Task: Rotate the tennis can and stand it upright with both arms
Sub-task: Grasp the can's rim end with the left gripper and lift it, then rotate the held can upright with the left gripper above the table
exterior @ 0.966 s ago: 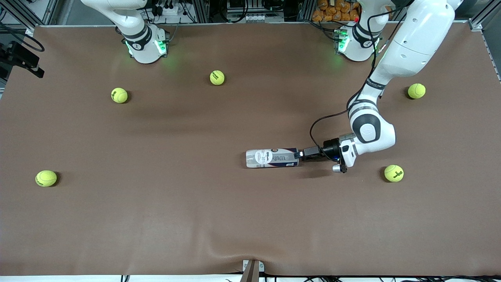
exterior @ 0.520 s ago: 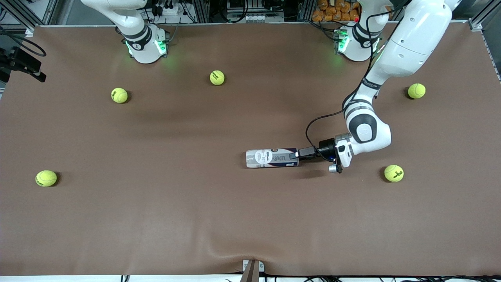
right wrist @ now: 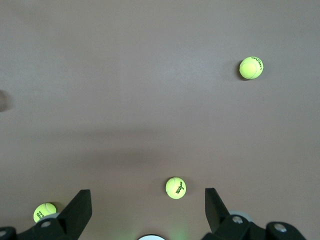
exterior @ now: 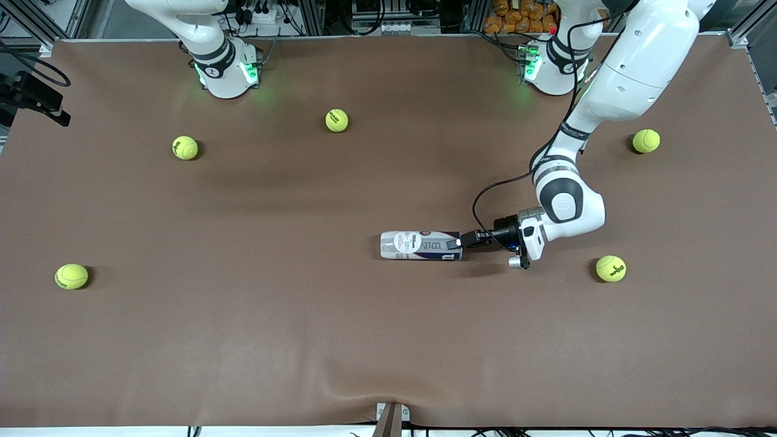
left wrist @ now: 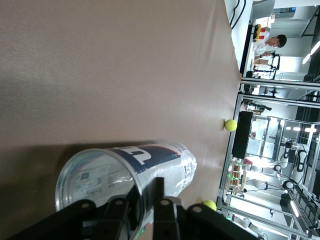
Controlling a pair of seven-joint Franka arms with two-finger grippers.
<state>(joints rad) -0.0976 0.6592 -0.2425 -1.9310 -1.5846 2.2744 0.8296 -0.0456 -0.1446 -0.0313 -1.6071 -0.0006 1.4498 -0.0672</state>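
The left gripper [exterior: 456,242] pinches the open rim of the slim clear-plastic tennis can [exterior: 419,244] with its white and navy label, lying mid-table. Such a thin-wall pinch may slip or buckle when lifted. The right gripper [right wrist: 147,210] waits spread, raised over the table

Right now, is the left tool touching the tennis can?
Touching. In the left wrist view the left tool's fingers pinch the wall at the open rim of the lying tennis can, with no gap showing.
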